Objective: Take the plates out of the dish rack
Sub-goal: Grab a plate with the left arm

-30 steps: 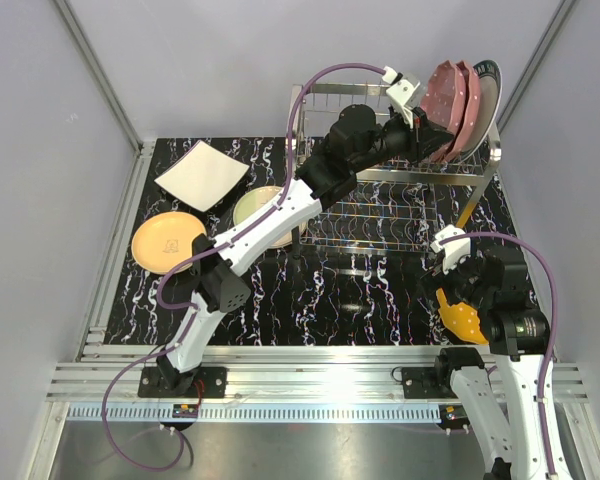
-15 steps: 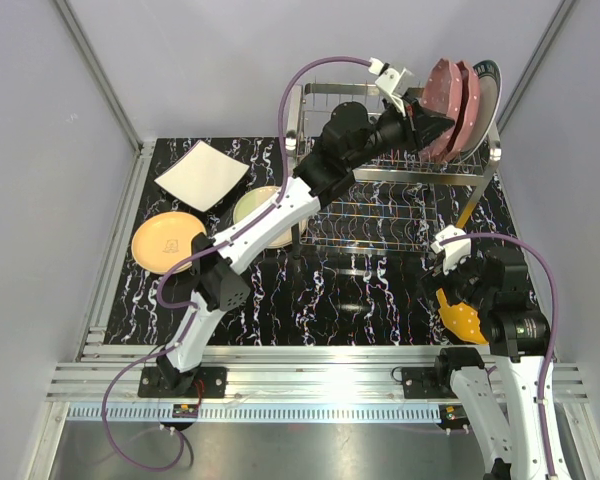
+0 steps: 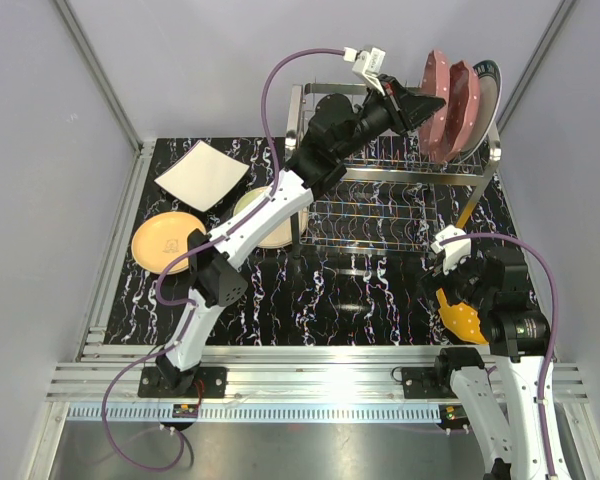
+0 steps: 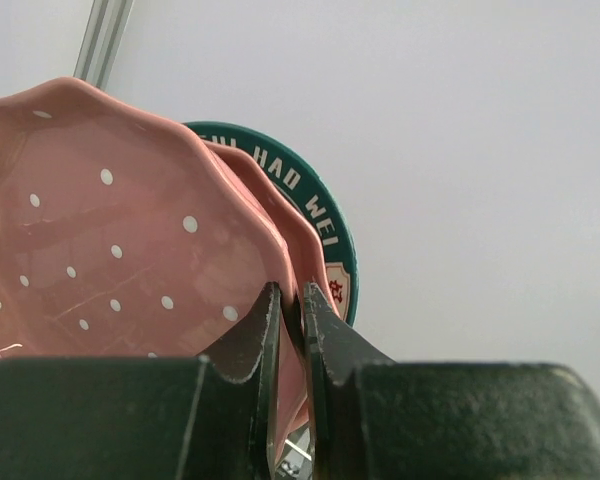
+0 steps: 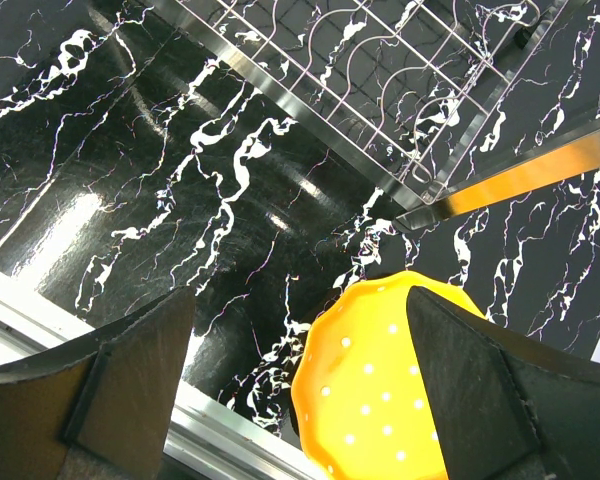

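My left gripper (image 3: 418, 103) is shut on the rim of a pink polka-dotted plate (image 3: 436, 88), held tilted above the top tier of the chrome dish rack (image 3: 430, 180). In the left wrist view the jaws (image 4: 288, 296) pinch that plate (image 4: 110, 240) at its edge. Behind it stand a second pink plate (image 3: 465, 100) and a dark-rimmed plate (image 3: 491, 88). My right gripper (image 3: 458, 292) hangs open over an orange polka-dotted plate (image 5: 380, 380) lying on the table.
On the table left of the rack lie a white square plate (image 3: 202, 175), a yellow-orange plate (image 3: 165, 240) and a pale plate (image 3: 260, 215) partly under my left arm. The rack's lower basket (image 5: 380, 80) is near my right gripper. Grey walls enclose the table.
My left gripper has lifted the front pink plate up and to the left, away from the other two plates in the rack. The right arm has not moved.
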Action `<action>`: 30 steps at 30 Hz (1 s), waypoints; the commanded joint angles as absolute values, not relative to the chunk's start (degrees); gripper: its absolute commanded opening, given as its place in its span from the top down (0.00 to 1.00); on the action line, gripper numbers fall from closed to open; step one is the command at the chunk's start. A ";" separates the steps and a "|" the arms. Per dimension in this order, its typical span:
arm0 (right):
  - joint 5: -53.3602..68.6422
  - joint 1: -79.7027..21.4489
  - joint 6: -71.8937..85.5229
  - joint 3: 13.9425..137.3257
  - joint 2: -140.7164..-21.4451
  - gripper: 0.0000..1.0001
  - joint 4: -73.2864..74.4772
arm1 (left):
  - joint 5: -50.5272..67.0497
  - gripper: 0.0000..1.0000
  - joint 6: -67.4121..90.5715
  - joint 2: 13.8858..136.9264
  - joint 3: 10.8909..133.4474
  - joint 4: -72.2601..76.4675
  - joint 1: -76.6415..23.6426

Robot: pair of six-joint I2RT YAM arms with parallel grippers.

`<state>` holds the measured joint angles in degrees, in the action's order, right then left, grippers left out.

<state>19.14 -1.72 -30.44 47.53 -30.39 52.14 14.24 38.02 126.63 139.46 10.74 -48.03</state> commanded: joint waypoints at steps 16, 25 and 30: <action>19.51 -1.49 -30.85 47.02 -29.88 0.06 50.10 | 8.88 1.00 46.32 124.02 145.11 31.99 -47.02; 19.86 -1.49 -31.03 47.11 -29.79 0.06 50.45 | 8.17 1.00 46.14 121.73 145.02 32.25 -46.67; 20.56 -1.49 -31.29 47.20 -29.44 0.06 50.62 | 7.56 1.00 47.28 120.85 145.02 32.43 -46.49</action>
<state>19.20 -1.72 -30.48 47.09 -30.02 52.14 10.17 46.85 127.57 139.81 17.67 -47.00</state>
